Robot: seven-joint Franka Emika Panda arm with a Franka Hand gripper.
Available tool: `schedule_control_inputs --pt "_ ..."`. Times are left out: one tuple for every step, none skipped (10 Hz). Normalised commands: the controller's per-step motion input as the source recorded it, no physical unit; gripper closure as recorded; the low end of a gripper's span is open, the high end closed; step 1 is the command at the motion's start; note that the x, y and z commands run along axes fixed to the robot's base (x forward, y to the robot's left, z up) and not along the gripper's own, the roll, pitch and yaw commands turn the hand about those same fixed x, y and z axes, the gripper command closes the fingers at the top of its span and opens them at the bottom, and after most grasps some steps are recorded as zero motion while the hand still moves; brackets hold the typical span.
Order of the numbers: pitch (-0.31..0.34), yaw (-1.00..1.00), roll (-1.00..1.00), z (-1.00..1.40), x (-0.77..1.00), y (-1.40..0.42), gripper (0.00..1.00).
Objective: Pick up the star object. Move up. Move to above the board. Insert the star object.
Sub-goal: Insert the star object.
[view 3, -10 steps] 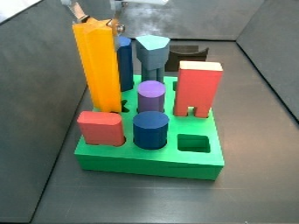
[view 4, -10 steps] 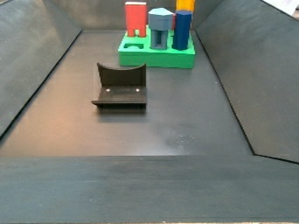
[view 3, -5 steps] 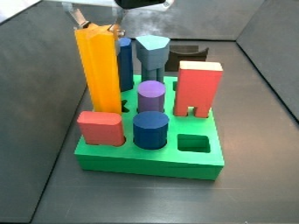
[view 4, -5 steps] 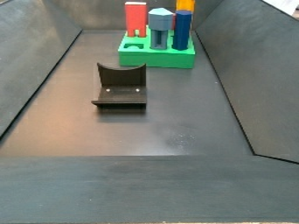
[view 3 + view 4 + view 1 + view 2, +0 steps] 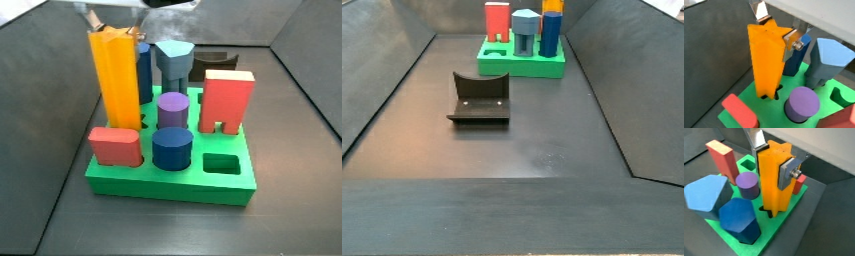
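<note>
The star (image 5: 769, 62) was upright with its lower end just above a cut-out midway along one edge of the board (image 5: 769, 107). In both wrist views the gripper (image 5: 773, 153) sat at the star's top, its two silver fingers (image 5: 787, 173) spread on either side of the orange faces; a narrow gap seemed to show at one plate, but the gripper held the star. In a side view the star (image 5: 114, 80) rose above every other piece on the board (image 5: 174, 185), with the gripper (image 5: 110, 22) at its upper end near the frame's top edge.

A dark blue hexagonal column (image 5: 142, 70) stood just behind the star, a grey-blue block (image 5: 174, 65) beside that. A purple cylinder (image 5: 173, 108) and a dark blue cylinder (image 5: 173, 148) stood near the board's middle, a red arch (image 5: 227, 102) on the far side from the star, and a small red block (image 5: 116, 146) at the front corner. A square hole (image 5: 223, 165) lay open.

In a side view the fixture (image 5: 480, 99) stood on the floor, well apart from the board (image 5: 521, 67).
</note>
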Motion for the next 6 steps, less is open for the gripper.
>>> schedule_control_inputs --pt "0.0 0.1 0.03 -0.2 0.39 0.08 1.0" --pt "0.0 0.07 0.06 -0.2 0.46 0.04 1.0" --pt "0.0 0.06 0.07 -0.2 0.58 0.02 1.0" --pt "0.001 0.08 0.09 -0.17 0.59 0.04 1.0" --pt "0.0 0.09 0.07 -0.17 0.48 0.16 1.0" --pt "0.0 0.12 0.09 -0.17 0.51 0.31 1.0"
